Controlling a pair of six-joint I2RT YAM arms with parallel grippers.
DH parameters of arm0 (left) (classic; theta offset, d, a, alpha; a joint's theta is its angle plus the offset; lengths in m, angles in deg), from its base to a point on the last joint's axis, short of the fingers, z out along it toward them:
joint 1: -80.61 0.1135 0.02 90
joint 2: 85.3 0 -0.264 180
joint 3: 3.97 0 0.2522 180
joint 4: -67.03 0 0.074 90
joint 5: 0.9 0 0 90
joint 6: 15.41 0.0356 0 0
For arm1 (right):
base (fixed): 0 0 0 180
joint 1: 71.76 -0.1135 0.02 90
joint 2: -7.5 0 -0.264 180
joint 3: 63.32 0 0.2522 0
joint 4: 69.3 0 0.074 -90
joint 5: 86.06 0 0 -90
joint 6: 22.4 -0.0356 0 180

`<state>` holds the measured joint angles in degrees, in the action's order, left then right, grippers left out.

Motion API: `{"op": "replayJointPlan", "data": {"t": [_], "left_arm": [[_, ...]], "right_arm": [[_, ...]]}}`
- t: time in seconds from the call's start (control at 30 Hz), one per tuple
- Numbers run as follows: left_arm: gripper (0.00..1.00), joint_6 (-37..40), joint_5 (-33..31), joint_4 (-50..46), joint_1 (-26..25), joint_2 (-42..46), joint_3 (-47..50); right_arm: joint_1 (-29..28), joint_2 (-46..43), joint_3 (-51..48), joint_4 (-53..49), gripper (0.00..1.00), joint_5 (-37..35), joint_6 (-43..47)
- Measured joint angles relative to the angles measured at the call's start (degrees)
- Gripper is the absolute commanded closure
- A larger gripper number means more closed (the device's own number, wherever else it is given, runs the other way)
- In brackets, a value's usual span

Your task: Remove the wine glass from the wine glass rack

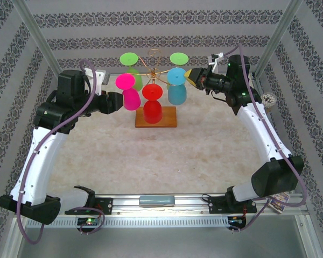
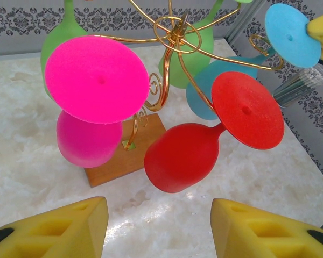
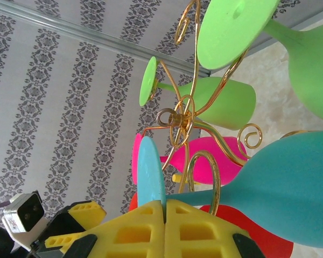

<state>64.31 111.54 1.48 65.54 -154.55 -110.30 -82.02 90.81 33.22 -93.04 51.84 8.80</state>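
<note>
On my feed, the left arm (image 1: 35, 148) and right arm (image 1: 264, 131) both have white shells between chunky black joints. A purple cable (image 1: 86, 75) loops along each one. The left gripper (image 2: 159, 231) and right gripper (image 3: 164, 226) carry yellow foam pads (image 2: 59, 228) moulded with square recesses, backed in black. A small white camera (image 1: 98, 80) sits on each wrist.

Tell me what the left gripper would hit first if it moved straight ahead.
Probably the bowl of the matte red wine glass hanging from the gold wire rack, though depth is unclear.
</note>
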Motion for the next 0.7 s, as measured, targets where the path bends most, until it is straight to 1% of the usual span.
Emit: {"op": "replayJointPlan", "data": {"t": [0.7], "left_arm": [[0.46, 0.0, -0.2, 0.9, -0.3, 1.2, 0.7]], "right_arm": [[-0.1, 0.0, -0.5, -0.1, 1.0, 0.0, 0.0]]}}
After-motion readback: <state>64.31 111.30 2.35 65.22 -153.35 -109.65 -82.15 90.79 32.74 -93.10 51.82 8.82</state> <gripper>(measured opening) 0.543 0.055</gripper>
